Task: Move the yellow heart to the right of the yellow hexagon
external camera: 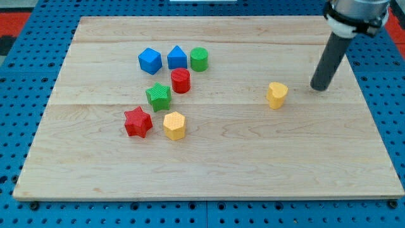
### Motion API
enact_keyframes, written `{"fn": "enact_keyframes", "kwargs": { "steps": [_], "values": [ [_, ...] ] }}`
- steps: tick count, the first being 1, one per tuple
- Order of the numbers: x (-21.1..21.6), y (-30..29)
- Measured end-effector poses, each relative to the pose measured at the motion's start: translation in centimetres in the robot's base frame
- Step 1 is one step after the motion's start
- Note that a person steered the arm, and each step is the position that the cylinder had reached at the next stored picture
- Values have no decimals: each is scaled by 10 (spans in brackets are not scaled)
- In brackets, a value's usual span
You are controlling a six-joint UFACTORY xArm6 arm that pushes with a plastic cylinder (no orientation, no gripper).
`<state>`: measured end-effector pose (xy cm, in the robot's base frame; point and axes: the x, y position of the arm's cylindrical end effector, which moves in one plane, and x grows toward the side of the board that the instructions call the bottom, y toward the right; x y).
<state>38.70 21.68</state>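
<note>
The yellow heart (pixel 276 94) lies right of the board's middle. The yellow hexagon (pixel 174 125) lies left of centre, far to the heart's left and a little lower. My tip (pixel 319 88) rests on the board to the heart's right and slightly above it, with a clear gap between them. The dark rod rises from the tip to the view's top right corner.
A red star (pixel 138 122) sits just left of the hexagon, a green star (pixel 158 96) above it. A red cylinder (pixel 180 80), a blue cube (pixel 149 61), a blue pointed block (pixel 177 57) and a green cylinder (pixel 199 59) cluster higher up. The wooden board (pixel 253 171) lies on blue pegboard.
</note>
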Motion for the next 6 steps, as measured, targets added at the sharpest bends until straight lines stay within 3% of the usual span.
{"fn": "enact_keyframes", "kwargs": {
  "steps": [1,4,6],
  "values": [
    [-14,-21],
    [84,-85],
    [99,-119]
  ]
}}
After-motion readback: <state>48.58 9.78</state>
